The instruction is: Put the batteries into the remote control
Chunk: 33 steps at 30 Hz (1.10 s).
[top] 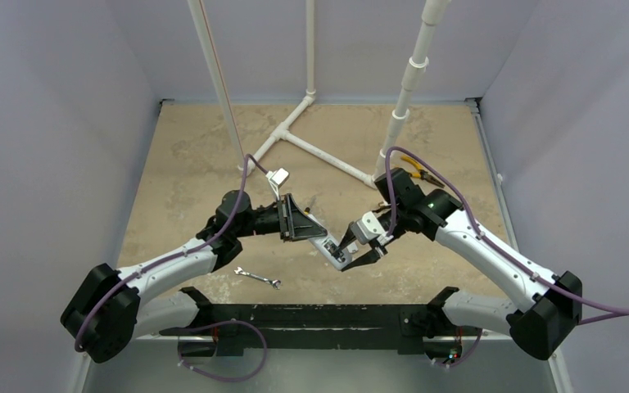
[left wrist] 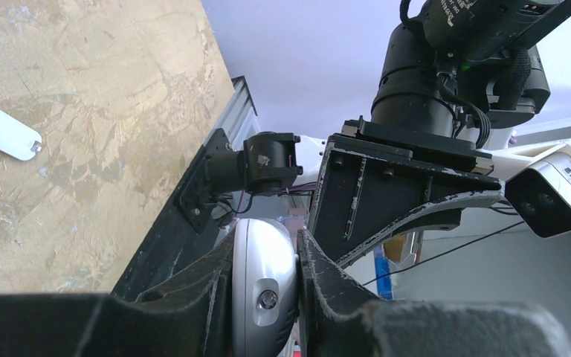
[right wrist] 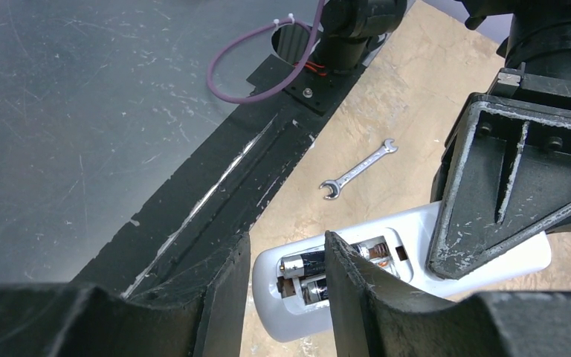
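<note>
The white remote control [top: 334, 248] is held above the table, back side up. My left gripper [top: 315, 232] is shut on one end of it; in the left wrist view the rounded end of the remote [left wrist: 264, 275] is clamped between the fingers [left wrist: 193, 297]. In the right wrist view the remote [right wrist: 416, 229] has its battery bay open, with two batteries [right wrist: 316, 265] lying side by side in it. My right gripper [right wrist: 286, 249] is open, its fingers either side of the remote's free end, and one finger [right wrist: 357, 290] hides part of the bay. It shows open in the top view [top: 359, 252] too.
A small wrench [top: 258, 277] lies on the table near the front rail [top: 319, 315]; it also shows in the right wrist view [right wrist: 358, 169]. A white flat cover piece [left wrist: 0, 132] lies on the table. Yellow-handled pliers [top: 414, 168] and white pipes [top: 319, 151] are at the back.
</note>
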{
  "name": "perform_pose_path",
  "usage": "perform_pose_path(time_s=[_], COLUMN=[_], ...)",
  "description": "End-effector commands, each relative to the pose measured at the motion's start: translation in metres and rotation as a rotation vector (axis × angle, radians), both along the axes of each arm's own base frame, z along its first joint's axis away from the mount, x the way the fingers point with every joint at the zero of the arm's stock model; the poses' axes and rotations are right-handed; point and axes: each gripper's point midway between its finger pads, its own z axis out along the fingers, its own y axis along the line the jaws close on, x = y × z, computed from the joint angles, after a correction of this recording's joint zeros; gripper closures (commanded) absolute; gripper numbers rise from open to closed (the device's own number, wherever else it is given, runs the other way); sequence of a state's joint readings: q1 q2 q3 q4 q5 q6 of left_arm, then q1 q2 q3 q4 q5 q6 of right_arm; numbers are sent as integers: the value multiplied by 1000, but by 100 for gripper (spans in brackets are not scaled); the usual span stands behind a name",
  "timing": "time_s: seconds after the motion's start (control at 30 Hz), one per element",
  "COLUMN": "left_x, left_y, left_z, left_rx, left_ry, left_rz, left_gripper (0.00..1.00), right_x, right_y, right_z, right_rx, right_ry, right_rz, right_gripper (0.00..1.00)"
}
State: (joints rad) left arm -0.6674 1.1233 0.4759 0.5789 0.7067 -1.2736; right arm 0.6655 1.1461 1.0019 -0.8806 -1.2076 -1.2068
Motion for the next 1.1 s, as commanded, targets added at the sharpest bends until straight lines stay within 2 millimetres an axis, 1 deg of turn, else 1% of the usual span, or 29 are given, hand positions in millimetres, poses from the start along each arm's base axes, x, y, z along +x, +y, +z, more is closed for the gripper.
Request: perform_pose_path(time_s=[0.0, 0.17, 0.4, 0.67, 1.07], left_x=[0, -2, -6, -8, -11], left_y=[0, -1, -1, 0, 0], left_z=[19, 23, 26, 31, 38], left_rx=[-62, -87, -106, -118, -143], left_ry=[-60, -69, -83, -99, -110], left_rz=[-12, -30, -50, -62, -75], left_gripper=[100, 100, 100, 100, 100], right_x=[-1, 4, 9, 12, 20], right_y=[1, 2, 7, 7, 7], right_z=[10, 6, 6, 0, -8], right_rx=[25, 8, 9, -7, -23], right_ry=[-16, -23, -25, -7, -14], right_rz=[15, 4, 19, 44, 35], right_gripper=[61, 62, 62, 64, 71])
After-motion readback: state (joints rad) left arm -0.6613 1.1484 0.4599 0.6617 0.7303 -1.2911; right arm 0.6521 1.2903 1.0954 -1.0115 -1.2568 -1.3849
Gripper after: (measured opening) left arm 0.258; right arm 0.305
